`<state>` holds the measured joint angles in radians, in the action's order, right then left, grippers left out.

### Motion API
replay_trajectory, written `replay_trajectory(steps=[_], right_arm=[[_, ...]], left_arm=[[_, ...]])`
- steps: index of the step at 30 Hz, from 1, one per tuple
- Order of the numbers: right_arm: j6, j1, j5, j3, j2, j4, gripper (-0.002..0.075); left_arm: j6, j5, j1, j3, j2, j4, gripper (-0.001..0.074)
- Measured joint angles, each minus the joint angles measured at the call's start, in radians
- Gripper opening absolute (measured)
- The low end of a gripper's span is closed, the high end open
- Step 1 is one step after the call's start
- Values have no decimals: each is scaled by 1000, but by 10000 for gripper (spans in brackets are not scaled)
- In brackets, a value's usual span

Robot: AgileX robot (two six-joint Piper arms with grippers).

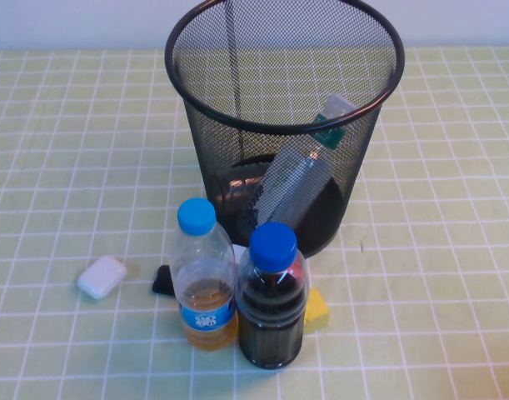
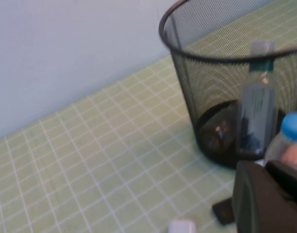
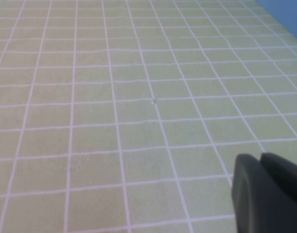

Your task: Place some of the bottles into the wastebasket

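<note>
Inside the wastebasket, the green-label bottle leans on the mesh (squat one unclear). Left gripper, right gripper: spread can't be told. Risk: toppling nearby amber-liquid bottle.

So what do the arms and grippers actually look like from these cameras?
Little shows. The high view shows neither arm. The left gripper appears only as a matte black, rounded block at its wrist view's edge; the right gripper looks the same, a smooth black rounded casing. No cables, markings or sleeves are visible.
</note>
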<state>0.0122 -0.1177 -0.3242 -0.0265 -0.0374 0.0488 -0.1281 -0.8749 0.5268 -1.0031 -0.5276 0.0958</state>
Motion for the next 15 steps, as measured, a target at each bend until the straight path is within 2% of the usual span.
replay_trajectory(steps=[8, 15], right_arm=[[0, 0, 0, 0, 0, 0, -7], [0, 0, 0, 0, 0, 0, -7]], left_arm=[[45, 77, 0, 378, 230, 45, 5], [97, 430, 0, 609, 320, 52, 4]])
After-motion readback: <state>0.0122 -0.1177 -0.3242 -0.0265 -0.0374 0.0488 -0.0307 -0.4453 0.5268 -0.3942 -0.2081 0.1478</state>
